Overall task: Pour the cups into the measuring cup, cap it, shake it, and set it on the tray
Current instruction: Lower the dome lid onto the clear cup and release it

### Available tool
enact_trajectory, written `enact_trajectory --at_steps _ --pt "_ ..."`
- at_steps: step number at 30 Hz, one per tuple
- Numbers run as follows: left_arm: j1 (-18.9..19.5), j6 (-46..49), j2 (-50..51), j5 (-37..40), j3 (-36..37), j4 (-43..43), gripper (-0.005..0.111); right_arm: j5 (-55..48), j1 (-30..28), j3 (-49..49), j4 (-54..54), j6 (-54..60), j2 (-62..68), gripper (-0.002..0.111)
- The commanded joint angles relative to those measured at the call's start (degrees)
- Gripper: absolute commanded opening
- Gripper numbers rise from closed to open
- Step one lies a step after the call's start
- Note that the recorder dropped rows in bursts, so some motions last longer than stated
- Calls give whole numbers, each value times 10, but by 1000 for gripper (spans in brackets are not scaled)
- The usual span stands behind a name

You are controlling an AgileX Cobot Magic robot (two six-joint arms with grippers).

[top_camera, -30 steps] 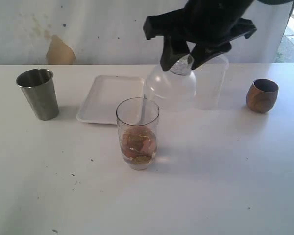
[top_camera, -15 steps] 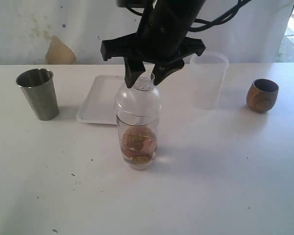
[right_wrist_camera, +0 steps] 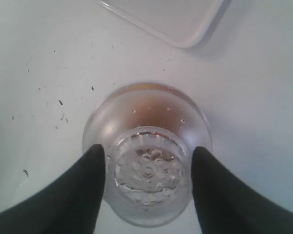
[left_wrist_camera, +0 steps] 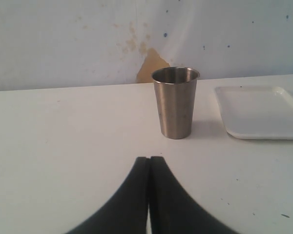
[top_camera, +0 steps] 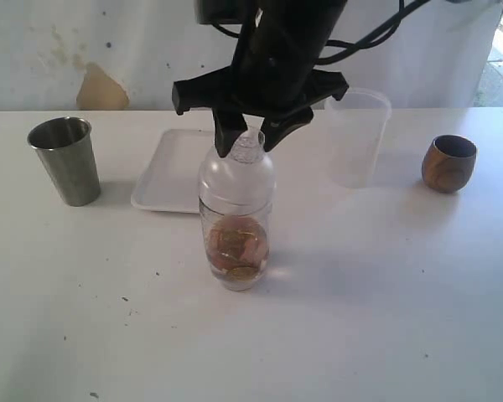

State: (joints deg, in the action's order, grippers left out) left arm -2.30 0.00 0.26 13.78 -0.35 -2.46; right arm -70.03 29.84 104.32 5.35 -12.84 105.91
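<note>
The right gripper (top_camera: 247, 142) grasps the knob of the dome lid (top_camera: 235, 177) sitting on the measuring cup (top_camera: 236, 247). The left gripper (left_wrist_camera: 149, 162) is clenched, empty.

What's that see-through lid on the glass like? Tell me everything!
The dome lid is clear, slightly cloudy plastic, rounded, with a bumpy knob on top. It sits upright on the measuring cup, which stands on the white table in front of the tray. The right pincer holds its knob from above.

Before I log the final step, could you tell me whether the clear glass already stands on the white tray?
No, the glass stands on the bare table, apart from the tray.
</note>
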Motion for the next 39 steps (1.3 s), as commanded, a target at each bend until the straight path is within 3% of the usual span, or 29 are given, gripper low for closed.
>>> enact_trajectory --at_steps 1,21,31,39 --pt "0 0 -3 -5 4 3 0 1 6 3 -3 -10 2 0" --pt "0 0 -3 -5 4 3 0 1 10 3 -7 0 34 2" --pt "0 0 -3 -5 4 3 0 1 10 3 -11 2 32 47" --pt "0 0 -3 -5 4 3 0 3 10 3 -35 11 17 60"
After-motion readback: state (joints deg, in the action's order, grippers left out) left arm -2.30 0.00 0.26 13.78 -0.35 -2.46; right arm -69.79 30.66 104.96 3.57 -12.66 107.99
